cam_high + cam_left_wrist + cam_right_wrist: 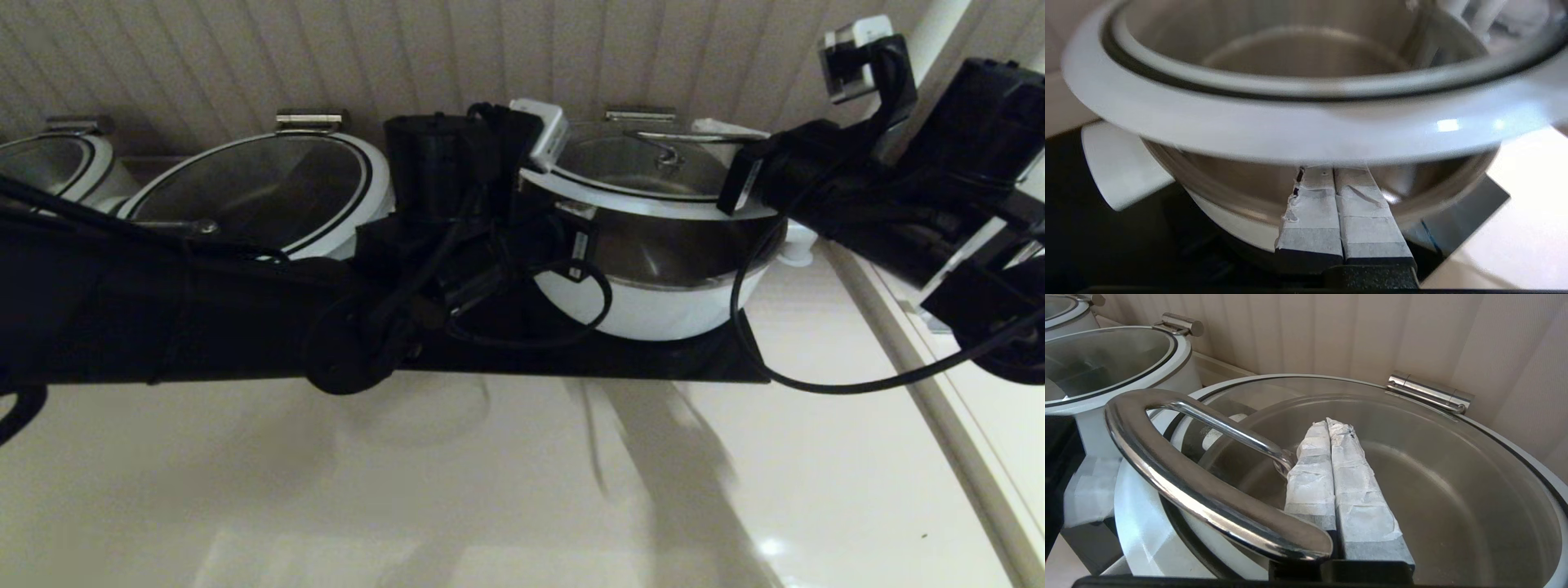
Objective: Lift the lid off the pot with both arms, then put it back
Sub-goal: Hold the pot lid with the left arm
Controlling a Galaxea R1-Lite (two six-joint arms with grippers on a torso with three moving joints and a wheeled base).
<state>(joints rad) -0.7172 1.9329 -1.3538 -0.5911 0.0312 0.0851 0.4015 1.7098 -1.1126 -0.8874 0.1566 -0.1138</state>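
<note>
The pot (pixel 653 310) is wide and white with a steel interior, and stands on a black mat. The lid (pixel 653 194) has a glass centre and a white rim. Its front is tilted up off the pot, and its steel hinge (pixel 641 114) is at the back. My left gripper (pixel 574 233) is shut, with its tips tucked under the lid's rim (pixel 1306 134), as the left wrist view (pixel 1333 169) shows. My right gripper (pixel 728 196) is shut and empty. It lies over the glass beside the curved steel handle (pixel 1180 473), whose near end crosses the base of one finger, as the right wrist view (pixel 1329 422) shows.
A second white pot with a glass lid (pixel 261 192) stands to the left, and a third (pixel 49 163) is at the far left. The black mat (pixel 571 359) lies under the pots. A ribbed wall stands close behind. The counter's edge (pixel 914 359) runs along the right.
</note>
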